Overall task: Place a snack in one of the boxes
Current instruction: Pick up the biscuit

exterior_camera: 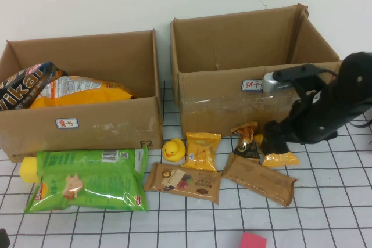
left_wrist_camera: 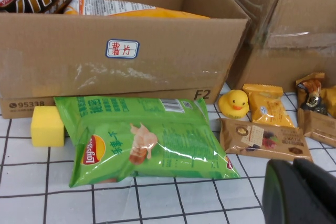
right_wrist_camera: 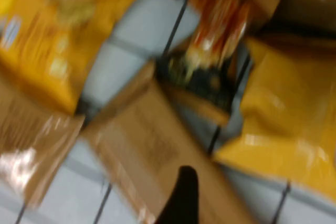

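Two large brown cardboard cartons with upright flaps stood side by side at the back of the white, black-gridded table (exterior_camera: 325, 213), each bearing a small white label with red writing. The left-hand carton (exterior_camera: 110, 123) already held a dark chip bag (exterior_camera: 26, 85) and an orange-and-yellow chip bag (exterior_camera: 81, 91); the right-hand carton (exterior_camera: 232, 94) showed only bare cardboard inside.

The right gripper (exterior_camera: 273, 143) hung low over the row of snacks just in front of the right-hand carton. Its fingers stood wide apart, and nothing was seen held in them. Closest to them lay a small yellow snack packet (exterior_camera: 280, 158), with a dark brown-and-gold wrapped sweet (exterior_camera: 246, 139) just beside it and a flat brown foil packet (exterior_camera: 259, 179) on the near side. Further off to the left along the row lay a yellow biscuit packet (exterior_camera: 202, 150), a yellow rubber duck (exterior_camera: 172, 150), a second brown packet with a printed picture (exterior_camera: 183, 181), a big green bag of crisps (exterior_camera: 87, 179) and a yellow sponge block (left_wrist_camera: 47, 126).

The left gripper (left_wrist_camera: 300, 192), fingers closed on nothing, hovered well back from the snacks, near the table's front edge, with the green bag and the picture-printed packet lying before it.
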